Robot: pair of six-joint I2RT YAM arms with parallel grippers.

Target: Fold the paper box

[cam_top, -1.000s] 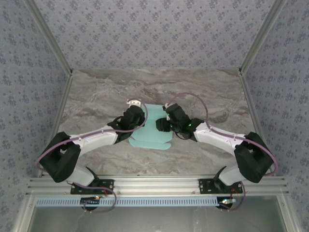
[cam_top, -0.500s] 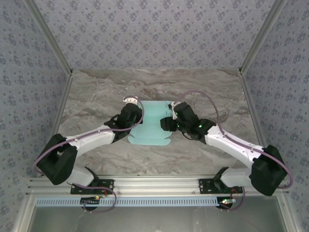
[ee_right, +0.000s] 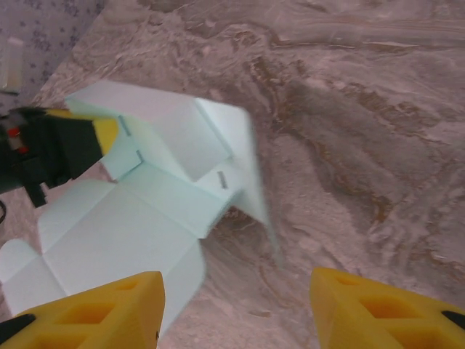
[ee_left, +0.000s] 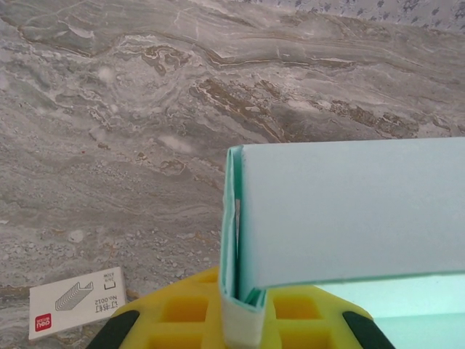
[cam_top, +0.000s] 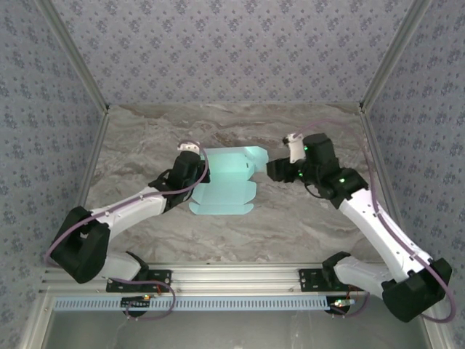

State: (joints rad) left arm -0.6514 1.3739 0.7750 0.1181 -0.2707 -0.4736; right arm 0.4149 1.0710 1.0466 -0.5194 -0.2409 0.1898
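The paper box (cam_top: 227, 183) is one pale turquoise sheet, not yet closed. It lies in the middle of the marble table (cam_top: 138, 142), between the two arms. Its far panel is lifted and folded over, and in the right wrist view the edge of this panel is blurred. The left edge is hidden inside the left gripper (cam_top: 192, 154), which is clamped tight on the doubled paper. In the left wrist view the sheet is cut off at the right border.

The right gripper (cam_top: 290, 149) stands apart from the sheet, on its right side, with the fingers wide and nothing between them.

One small white card (ee_left: 76, 303) lies beside the left gripper. It carries a red logo and, upside down, "No.0012"; the other print is too small to read.
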